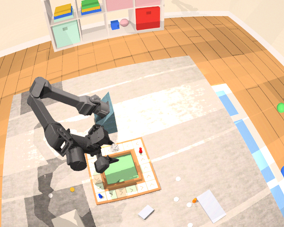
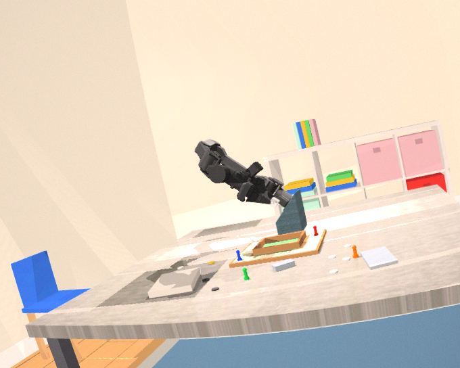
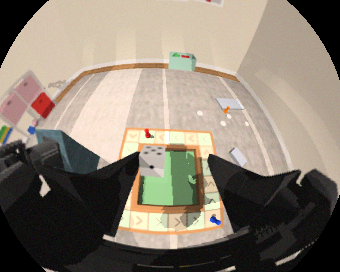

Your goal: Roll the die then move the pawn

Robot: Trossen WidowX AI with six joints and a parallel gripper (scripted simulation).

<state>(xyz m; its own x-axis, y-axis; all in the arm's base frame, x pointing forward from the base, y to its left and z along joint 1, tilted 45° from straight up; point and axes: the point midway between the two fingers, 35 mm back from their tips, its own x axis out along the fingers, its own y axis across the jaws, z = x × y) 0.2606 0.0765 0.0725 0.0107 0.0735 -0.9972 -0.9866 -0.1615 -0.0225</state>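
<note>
Room: cream walls, a wood floor and, at 12 o'clock from above, a white shelf unit (image 1: pixel 79 31) (image 2: pixel 316 170) (image 3: pixel 29 109).
Bench: pale, streaked grey, (image 1: pixel 173 146) (image 2: pixel 302 292) (image 3: pixel 179 100) with patches of sunlight and shadow.
Arm: dark grey, (image 1: pixel 59 95) (image 2: pixel 234 168) (image 3: pixel 44 155) reaching over the board from 10 o'clock, seen from above.
Board: square, orange-edged, (image 1: pixel 153 185) (image 2: pixel 317 247) (image 3: pixel 123 150) with arrowed spaces.
Tray: brown-walled, green inside, (image 1: pixel 123 184) (image 2: pixel 278 248) (image 3: pixel 199 180) at the board's centre.
Pincer: fingers spread, released, (image 1: pixel 116 152) (image 2: pixel 264 185) (image 3: pixel 174 155) above the board.
Die: white, (image 1: pixel 114 147) (image 2: pixel 275 201) (image 3: pixel 152 161) in the air beside one fingertip; touching or apart, I cannot tell.
Progress: pickup done, drop apparently beginning; roll unsettled, so no count yet.
Red pawn: upright (image 1: pixel 140 150) (image 2: pixel 315 231) (image 3: pixel 147 133) at the board's 1 o'clock; its move and the final retreat remain.
Blue pawn: at 7 o'clock, (image 1: pixel 100 195) (image 2: pixel 239 255) (image 3: pixel 215 220) to be left alone.
</note>
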